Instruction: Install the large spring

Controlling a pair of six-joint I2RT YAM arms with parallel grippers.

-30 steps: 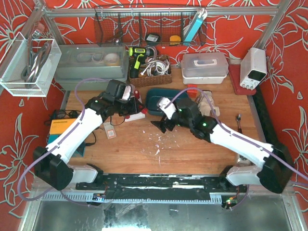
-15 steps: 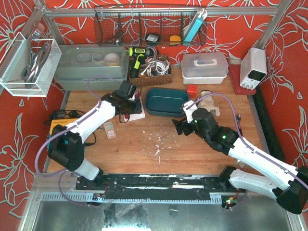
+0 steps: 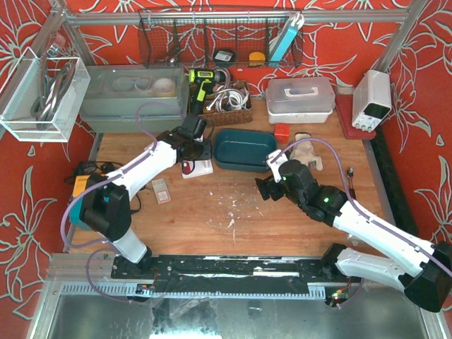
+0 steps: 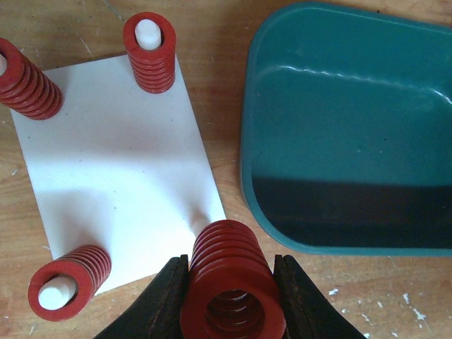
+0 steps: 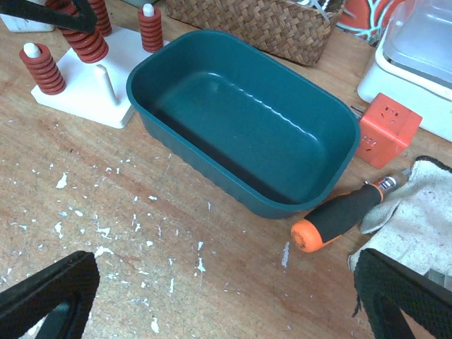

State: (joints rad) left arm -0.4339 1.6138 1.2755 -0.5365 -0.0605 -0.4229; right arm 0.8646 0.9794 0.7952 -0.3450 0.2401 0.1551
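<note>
My left gripper (image 4: 232,274) is shut on the large red spring (image 4: 229,247), held just above the near right corner of the white base plate (image 4: 120,162). Three red springs sit on its other pegs, one at top middle (image 4: 150,53) and one at bottom left (image 4: 67,279). In the right wrist view the held spring (image 5: 85,39) hangs tilted beside a bare white peg (image 5: 106,83). From above, the left gripper (image 3: 192,143) is over the plate (image 3: 200,169). My right gripper (image 3: 267,189) is open and empty over bare wood (image 5: 226,296).
An empty teal tray (image 4: 339,233) lies right of the plate, also in the right wrist view (image 5: 176,134). An orange-handled screwdriver (image 5: 342,215), a cloth (image 5: 417,226) and an orange block (image 5: 387,131) lie right of it. A wicker basket (image 5: 261,21) stands behind.
My left gripper has lowered the spring over the white plate. My right gripper has drawn back to the right, away from the tray's front.
</note>
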